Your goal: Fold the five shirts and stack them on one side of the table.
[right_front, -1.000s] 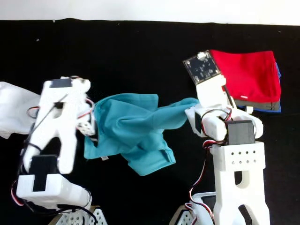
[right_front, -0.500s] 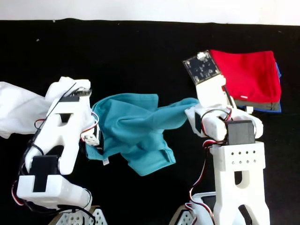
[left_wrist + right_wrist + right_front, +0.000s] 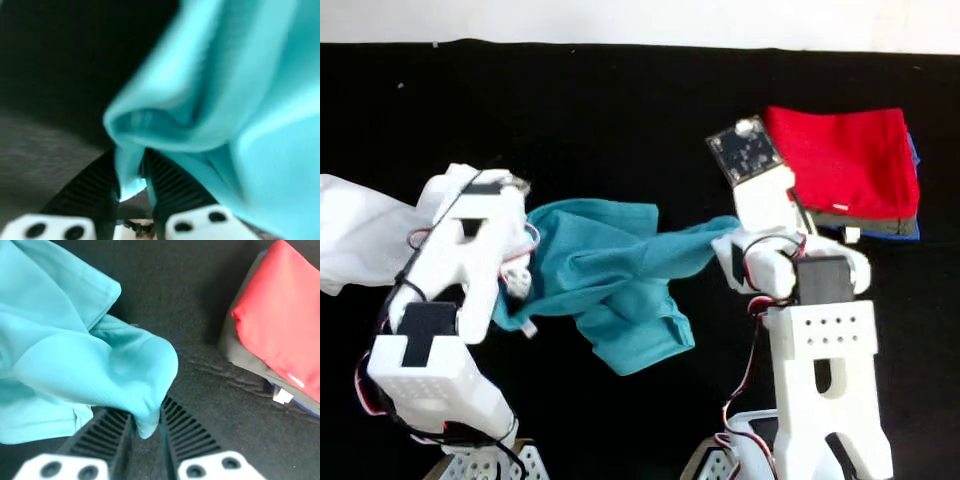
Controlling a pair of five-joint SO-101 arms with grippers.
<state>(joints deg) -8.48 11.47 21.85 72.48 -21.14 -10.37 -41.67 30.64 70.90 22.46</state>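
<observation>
High view shows the teal shirt slung crumpled between the arms, its long axis running side to side, the left gripper clamped on one end and the right gripper clamped on the other, nearer the red-topped stack.

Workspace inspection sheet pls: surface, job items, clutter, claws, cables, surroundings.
Surface: table with a black covering.
Job's things: teal shirt crumpled, strung between both arms; white shirt unfolded at the table's left edge; red shirt folded, on top of a grey shirt and a blue shirt at the far right.
Clutter: nothing seen.
Grippers: left claw shut on a fold of the teal shirt; right claw shut on another fold.
Cables: wires run along both arms, none lying on the shirts.
Surroundings: white strip beyond the table's far edge.
</observation>
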